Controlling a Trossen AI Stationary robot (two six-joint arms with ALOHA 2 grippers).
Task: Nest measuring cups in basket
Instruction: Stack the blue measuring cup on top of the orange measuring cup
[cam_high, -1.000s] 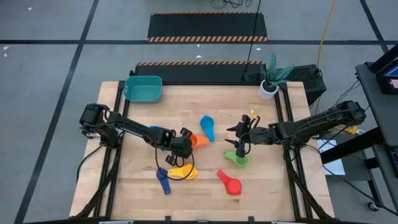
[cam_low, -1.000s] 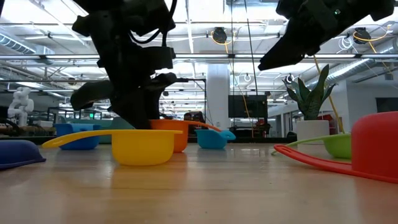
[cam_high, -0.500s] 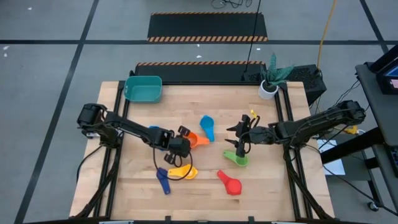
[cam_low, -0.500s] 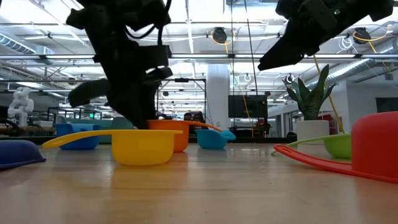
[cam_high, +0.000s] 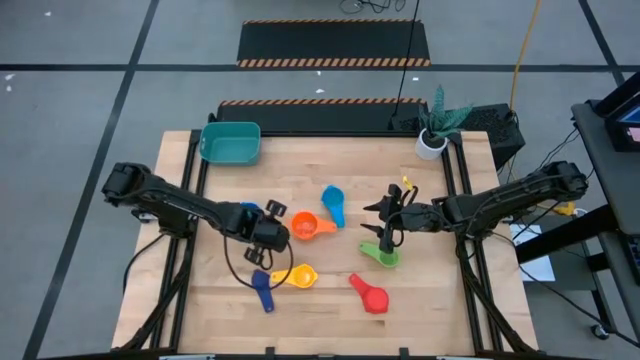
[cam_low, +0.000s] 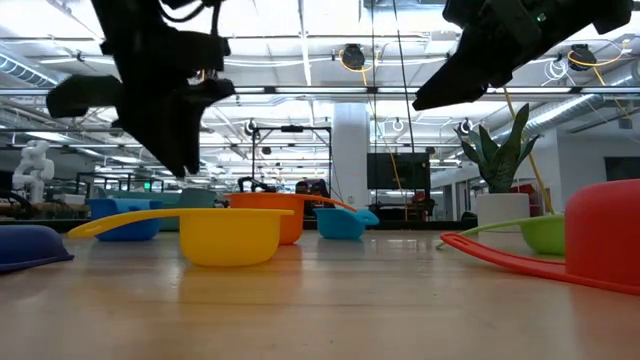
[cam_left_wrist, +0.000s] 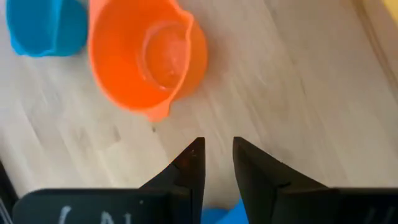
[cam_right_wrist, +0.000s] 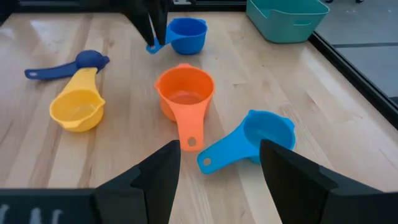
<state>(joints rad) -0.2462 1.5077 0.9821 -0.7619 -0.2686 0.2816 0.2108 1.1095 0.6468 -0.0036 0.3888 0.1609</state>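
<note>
– Orange cup (cam_left_wrist: 149, 56) first: where is it relative to the left gripper (cam_left_wrist: 217, 144)?

– Just right of it, near the middle of the bench (cam_high: 420, 300). That gripper hovers off the wood, its fingers a narrow gap apart and grasping nothing. The cup stands bowl up with its long axis running left to right and its handle pointing right, away from the gripper.

– And on the gripper's other side?

– The blue cup (cam_right_wrist: 186, 34) sits just to its left, partly under the left arm when seen from above.

– The right gripper (cam_right_wrist: 219, 149)?

– Raised above the bench right of centre, fingers spread wide and empty. The green cup (cam_high: 382, 257) is just on its near side.

– Between the two grippers?

– The light blue cup (cam_high: 333, 203), just right of the orange one, with its bowl to the far side and its handle pointing near.

– The remaining cups?

– They are all nearer. The yellow cup (cam_high: 301, 275) has its bowl to the right and its handle to the left, reaching the bowl of the dark blue cup (cam_high: 262, 288). The dark blue cup's handle points near. The red cup (cam_high: 372, 298) lies near and right, with its handle angled far and left.

– And the basket (cam_high: 231, 142)?

– It is at the far left corner, well apart from every cup. A white plant pot (cam_high: 431, 144) stands at the far right corner.
</note>
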